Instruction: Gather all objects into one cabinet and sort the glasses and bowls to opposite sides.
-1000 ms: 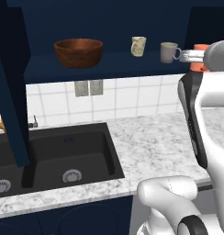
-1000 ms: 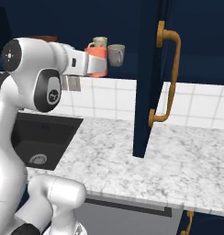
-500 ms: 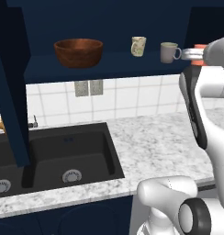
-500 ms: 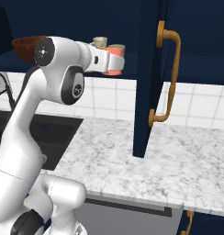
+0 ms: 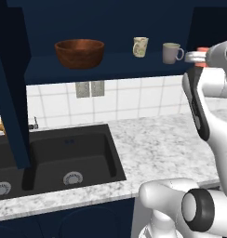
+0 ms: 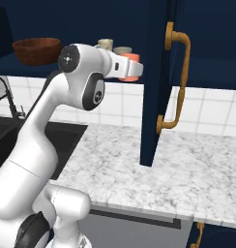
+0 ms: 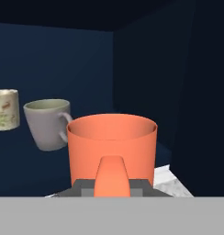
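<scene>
Navy kitchen, marble tabletop (image 5: 162, 148), open wall cabinet (image 5: 106, 62) above a black sink (image 5: 64, 158).

On the cabinet shelf the wooden bowl (image 5: 80, 52) sits at the left, the cream patterned mug (image 5: 140, 46) stands well to its right, and the grey mug (image 5: 171, 53) is just beyond that. At the shelf's right end the gripper (image 6: 132, 72) pinches the orange-red cup (image 7: 112, 146) upright, near the grey mug, beside the cabinet's inner side wall. Further right, the tall door (image 6: 158, 77) with its brass handle (image 6: 178, 82) stands swung open.
</scene>
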Tool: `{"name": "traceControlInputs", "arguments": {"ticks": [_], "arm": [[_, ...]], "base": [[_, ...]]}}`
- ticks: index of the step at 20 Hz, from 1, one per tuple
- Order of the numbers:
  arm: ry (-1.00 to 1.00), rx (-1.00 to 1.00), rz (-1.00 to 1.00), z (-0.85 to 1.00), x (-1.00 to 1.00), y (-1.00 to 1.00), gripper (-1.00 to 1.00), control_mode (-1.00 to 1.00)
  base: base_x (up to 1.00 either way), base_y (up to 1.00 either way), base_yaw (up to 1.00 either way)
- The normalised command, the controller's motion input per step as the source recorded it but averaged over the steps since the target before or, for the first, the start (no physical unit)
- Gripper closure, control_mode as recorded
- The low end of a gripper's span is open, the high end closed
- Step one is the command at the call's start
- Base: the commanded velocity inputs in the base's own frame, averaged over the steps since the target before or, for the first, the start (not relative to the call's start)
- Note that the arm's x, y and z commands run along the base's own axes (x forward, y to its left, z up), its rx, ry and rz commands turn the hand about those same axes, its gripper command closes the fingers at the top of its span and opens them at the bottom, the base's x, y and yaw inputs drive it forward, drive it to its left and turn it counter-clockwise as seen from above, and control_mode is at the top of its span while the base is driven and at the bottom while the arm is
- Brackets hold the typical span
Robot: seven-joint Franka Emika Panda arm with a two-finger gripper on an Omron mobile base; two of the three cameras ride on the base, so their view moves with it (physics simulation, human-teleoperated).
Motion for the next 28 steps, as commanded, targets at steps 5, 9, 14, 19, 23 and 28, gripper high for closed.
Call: {"name": "traceControlInputs", "arguments": {"ticks": [5,9,14,19,23,28], "arm": [[0.0,0.0,0.0,-0.06,0.35,-0.03,1.0,-1.0],[0.0,0.0,0.0,-0.08,0.34,-0.01,1.0,-1.0],[0.0,0.0,0.0,-0.14,0.29,-0.06,1.0,-1.0],[0.0,0.0,0.0,-0.2,0.23,-0.07,1.0,-1.0],[0.0,0.0,0.0,-0.02,0.37,-0.09,1.0,-1.0],[0.0,0.0,0.0,0.0,0.44,-0.17,1.0,-1.0]], "base": [[0.0,0.0,0.0],[0.0,0.0,0.0],[0.0,0.0,0.0],[0.0,0.0,0.0],[0.0,0.0,0.0],[0.0,0.0,0.0]]}}
